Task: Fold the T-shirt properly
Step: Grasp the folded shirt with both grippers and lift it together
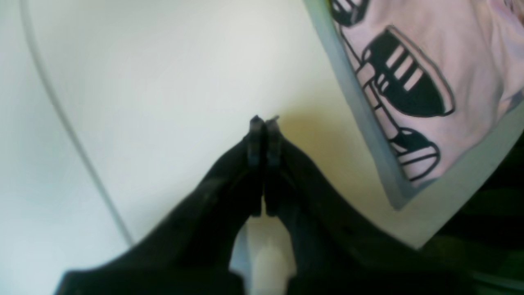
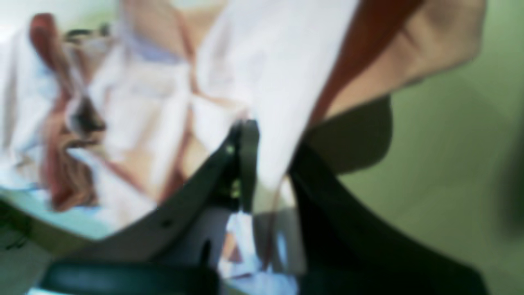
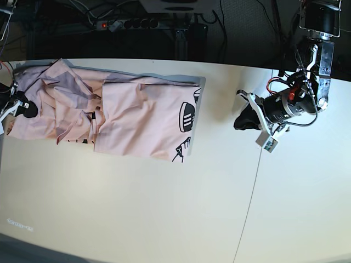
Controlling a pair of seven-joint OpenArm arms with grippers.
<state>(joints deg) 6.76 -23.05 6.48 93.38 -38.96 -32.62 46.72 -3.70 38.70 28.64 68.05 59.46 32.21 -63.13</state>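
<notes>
**Pink T-shirt lying half-folded along the far edge of the table**

The T-shirt is lying on the white table, stretching from the far left corner toward the middle of the far edge. It is pale pink, and its right part is lying fairly flat, with black printed drawings showing along its right edge. Its left part is bunching into rumpled folds and creases.

The right gripper is sitting at the left edge of the table, and its claw is pinching a fold of the pale cloth between the jaws. The left gripper is hovering over bare table well to the right of the shirt, its claw pressed together and holding nothing.
</notes>
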